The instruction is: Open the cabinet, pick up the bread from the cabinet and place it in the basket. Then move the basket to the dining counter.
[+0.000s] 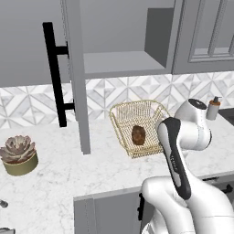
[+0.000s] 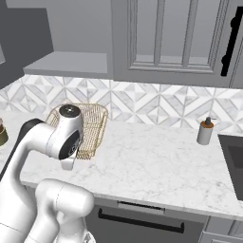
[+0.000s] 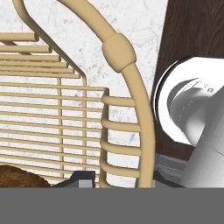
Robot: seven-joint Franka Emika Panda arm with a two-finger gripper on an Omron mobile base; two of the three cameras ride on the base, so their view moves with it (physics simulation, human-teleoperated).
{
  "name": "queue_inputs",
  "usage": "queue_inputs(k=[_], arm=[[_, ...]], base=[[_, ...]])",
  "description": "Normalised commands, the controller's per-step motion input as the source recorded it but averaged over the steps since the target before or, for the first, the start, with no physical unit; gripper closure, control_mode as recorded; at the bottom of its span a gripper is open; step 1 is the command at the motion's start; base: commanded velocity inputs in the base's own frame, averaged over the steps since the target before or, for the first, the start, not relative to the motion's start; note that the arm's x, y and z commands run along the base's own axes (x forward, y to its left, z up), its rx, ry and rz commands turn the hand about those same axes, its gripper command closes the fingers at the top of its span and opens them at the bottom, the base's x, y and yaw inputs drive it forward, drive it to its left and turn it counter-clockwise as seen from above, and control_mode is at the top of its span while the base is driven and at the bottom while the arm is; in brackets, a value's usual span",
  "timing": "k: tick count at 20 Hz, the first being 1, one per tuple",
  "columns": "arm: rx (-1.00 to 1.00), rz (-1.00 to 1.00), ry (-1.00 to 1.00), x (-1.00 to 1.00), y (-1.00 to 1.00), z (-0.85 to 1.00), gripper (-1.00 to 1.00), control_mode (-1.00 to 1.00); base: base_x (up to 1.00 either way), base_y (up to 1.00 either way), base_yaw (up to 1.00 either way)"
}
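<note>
Cabinet: standing open on the wall above the worktop; its door is swinging out toward me, edge-on in the left base view, with the black bar handle on its left face. The shelf inside is lying bare.
Bread: sitting in the basket, on its mesh floor, near the middle. In the hand view a brown edge of it is showing at the lower left.
Basket: resting on the worktop below the open cabinet, close to the tiled wall. My forearm is crossing in front of its near right corner in the left base view.
Jaws: I am reaching down at the basket's near rim; the thick rim wire and side bars are rising between my two fingertips. I cannot tell whether I am gripping the rim or merely straddling it.
Plant: sitting in a gold pot at the left, well apart from the basket.
Soap bottle: standing by the wall, to the right.
</note>
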Motion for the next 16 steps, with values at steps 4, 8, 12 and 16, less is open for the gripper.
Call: queue_inputs(k=[4, 8, 12, 16], arm=[[0.00, 0.00, 0.01, 0.01, -0.01, 0.34, 1.00, -1.00], [0.00, 0.00, 0.02, 0.00, -0.02, 0.00, 1.00, -1.00], [0.00, 0.00, 0.00, 0.00, 0.00, 0.00, 1.00, -1.00], [0.00, 0.00, 0.00, 0.00, 0.00, 0.00, 1.00, -1.00]], base=[[0.00, 0.00, 0.00], [0.00, 0.00, 0.00], [0.00, 0.00, 0.00], [0.00, 0.00, 0.00]])
